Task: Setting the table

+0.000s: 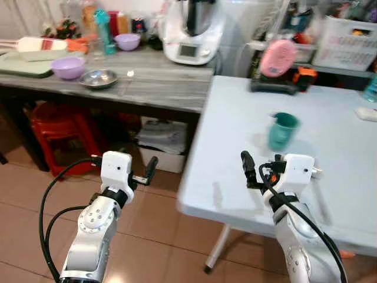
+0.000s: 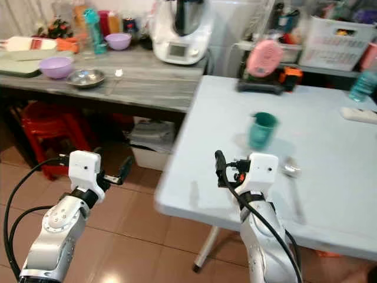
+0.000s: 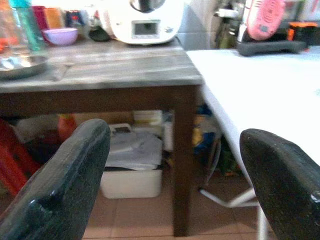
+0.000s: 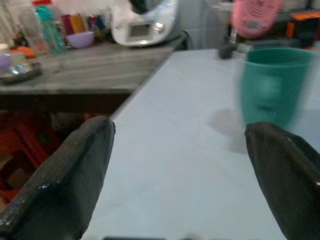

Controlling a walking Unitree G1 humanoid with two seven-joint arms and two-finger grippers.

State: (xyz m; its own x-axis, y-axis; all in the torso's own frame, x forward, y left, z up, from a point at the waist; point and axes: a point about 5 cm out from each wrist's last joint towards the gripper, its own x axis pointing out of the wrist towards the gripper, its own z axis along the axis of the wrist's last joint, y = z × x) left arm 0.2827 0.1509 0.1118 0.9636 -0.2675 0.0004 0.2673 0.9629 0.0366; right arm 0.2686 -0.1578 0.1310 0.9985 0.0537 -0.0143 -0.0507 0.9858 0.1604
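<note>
Two silver robot arms are reaching fwd from the bottom of the head view. Left gripper [image 1: 147, 172] is hovering over the tiled floor [image 1: 159, 206], beside the near left corner of a white table [image 1: 235, 147], fingers spread wide w/ nothing between them. Right gripper [image 1: 259, 171] is hanging over the table's near edge, fingers [image 4: 75, 175] also wide apart and empty. Standing upright on the table just beyond the right gripper is a teal cup [image 1: 283, 131] (blurred). A spoon [image 2: 291, 171] is lying on the table near the right wrist. To the left, a grey counter [image 1: 159, 82] is holding a steel dish [image 1: 99, 78], purple bowls [image 1: 68, 67] and a white kitchen appliance [image 1: 193, 29].
</note>
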